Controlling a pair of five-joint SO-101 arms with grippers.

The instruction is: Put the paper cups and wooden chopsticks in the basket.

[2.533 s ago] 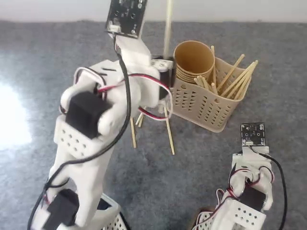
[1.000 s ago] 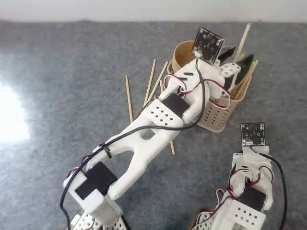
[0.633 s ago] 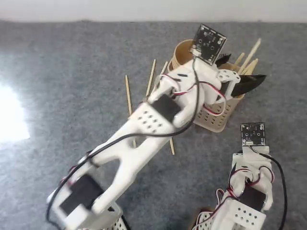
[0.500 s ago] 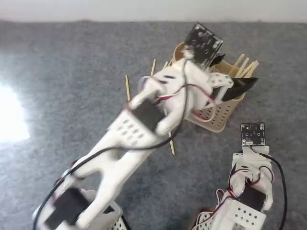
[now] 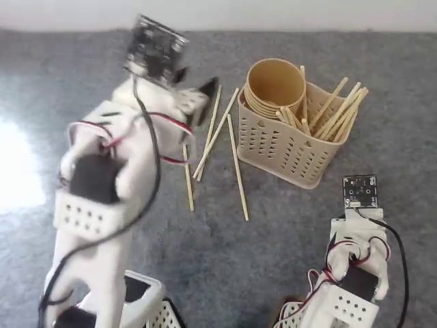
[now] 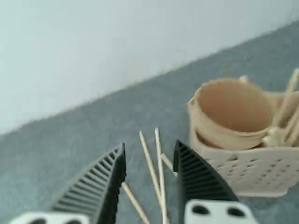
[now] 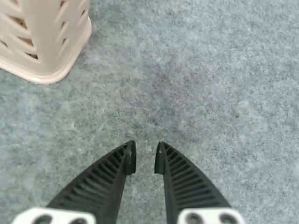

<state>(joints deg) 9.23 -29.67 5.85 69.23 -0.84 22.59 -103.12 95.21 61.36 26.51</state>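
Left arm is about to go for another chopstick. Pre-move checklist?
1. Left gripper open and empty: ok.
2. All chopsticks in the basket: not ok; several loose chopsticks lie on the table beside it.
3. Loose chopsticks spaced for a single grasp: cannot tell; some lie close together.
4. Paper cups stacked in the basket: ok.
5. Basket upright: ok.
6. Right gripper empty, off the basket: ok.

We are looking at a table (image 5: 328,225) covered in rough, matt grey felt, a smooth plastic basket (image 5: 287,150), matt paper cups (image 5: 276,85), bare wood chopsticks (image 5: 236,167), ribbed black plastic fingers (image 7: 107,186), and glossy white plastic arms (image 5: 102,205).
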